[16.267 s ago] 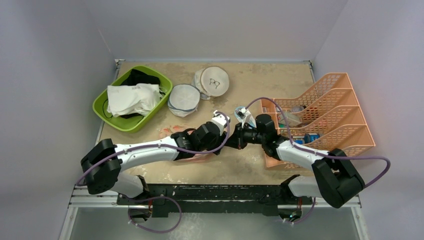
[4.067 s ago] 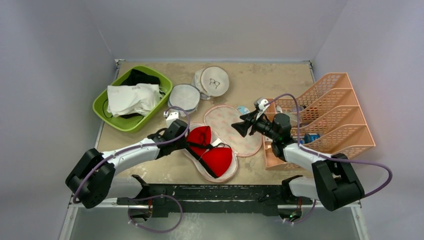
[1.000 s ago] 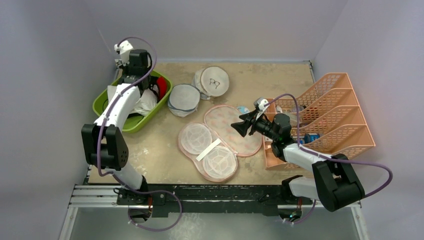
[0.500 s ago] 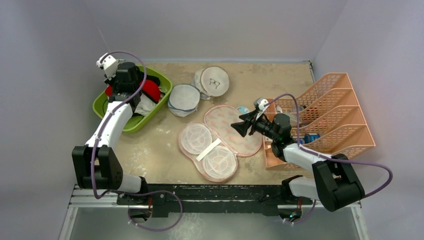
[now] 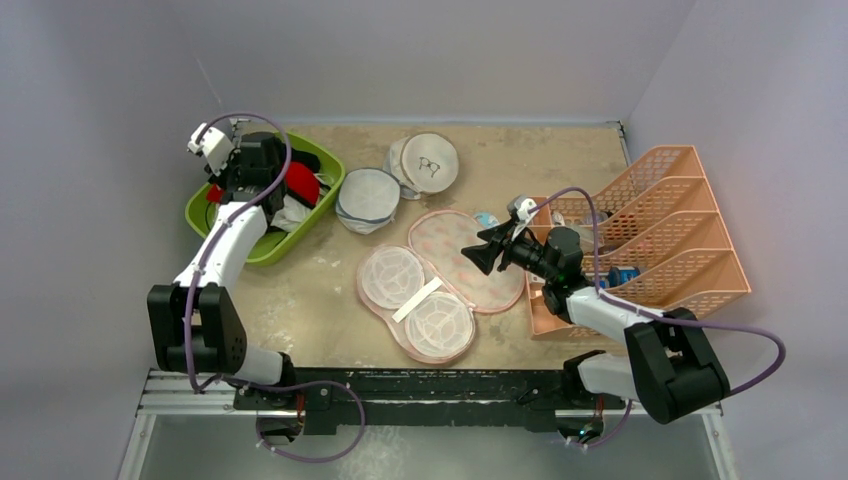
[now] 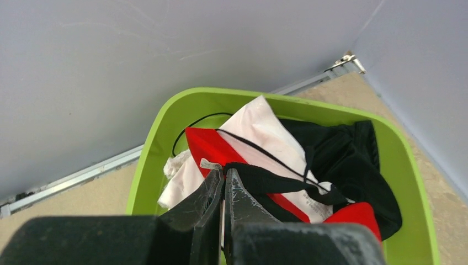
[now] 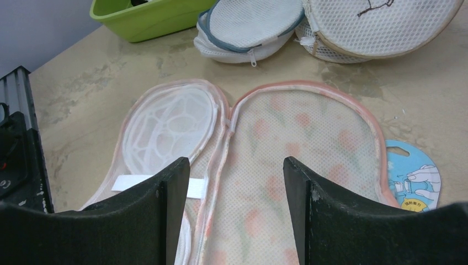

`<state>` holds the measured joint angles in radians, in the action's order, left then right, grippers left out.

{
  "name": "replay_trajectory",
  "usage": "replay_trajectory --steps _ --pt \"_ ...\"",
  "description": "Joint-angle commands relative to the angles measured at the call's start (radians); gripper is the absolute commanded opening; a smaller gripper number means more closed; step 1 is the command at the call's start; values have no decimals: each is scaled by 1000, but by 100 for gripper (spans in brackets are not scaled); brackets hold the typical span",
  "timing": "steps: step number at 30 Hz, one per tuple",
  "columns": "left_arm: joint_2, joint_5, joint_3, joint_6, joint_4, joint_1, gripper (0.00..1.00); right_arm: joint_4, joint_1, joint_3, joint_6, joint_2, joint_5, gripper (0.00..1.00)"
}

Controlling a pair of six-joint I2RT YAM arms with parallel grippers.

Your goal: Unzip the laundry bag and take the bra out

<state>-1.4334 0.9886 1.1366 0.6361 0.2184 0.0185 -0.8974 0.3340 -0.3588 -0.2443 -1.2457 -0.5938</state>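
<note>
The laundry bag [image 5: 470,262] lies unzipped and spread flat mid-table, floral half [image 7: 292,138] beside the pale mesh half [image 7: 165,124], with nothing in it. The red bra [image 5: 301,181] hangs into the green bin [image 5: 250,250] at the back left, on top of white and black garments. My left gripper [image 5: 252,174] is over the bin. In the left wrist view my left gripper [image 6: 224,175] is shut on the black band of the bra [image 6: 205,147]. My right gripper [image 5: 473,255] hovers over the floral half; seen from the wrist, my right gripper [image 7: 237,165] is open and holds nothing.
Two round mesh bags [image 5: 368,198] [image 5: 430,160] lie behind the laundry bag. An orange file rack [image 5: 650,230] stands at the right. A blue card [image 7: 416,179] lies by the bag's edge. Walls stand close to the bin [image 6: 165,127] on two sides.
My left arm has swung from mid-table to the bin and come higher, carrying the bra, which now drapes into the bin. The right arm has moved a little aside and up, and its gripper has opened.
</note>
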Motion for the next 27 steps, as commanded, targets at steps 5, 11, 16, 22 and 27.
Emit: replay_trajectory --steps 5,11,16,22,27 --pt "-49 11 -30 147 74 -11 0 -21 5 4 9 87 5 66" --pt "-51 -49 -81 219 142 -26 0 -18 5 17 10 119 14 66" --pt "-33 -47 -103 210 143 -52 0 -34 5 11 7 87 2 66" --pt "-32 -106 -87 203 125 -63 17 -39 5 20 17 86 19 66" --pt "-5 -131 -73 194 129 -63 52 -95 5 57 9 101 16 65"
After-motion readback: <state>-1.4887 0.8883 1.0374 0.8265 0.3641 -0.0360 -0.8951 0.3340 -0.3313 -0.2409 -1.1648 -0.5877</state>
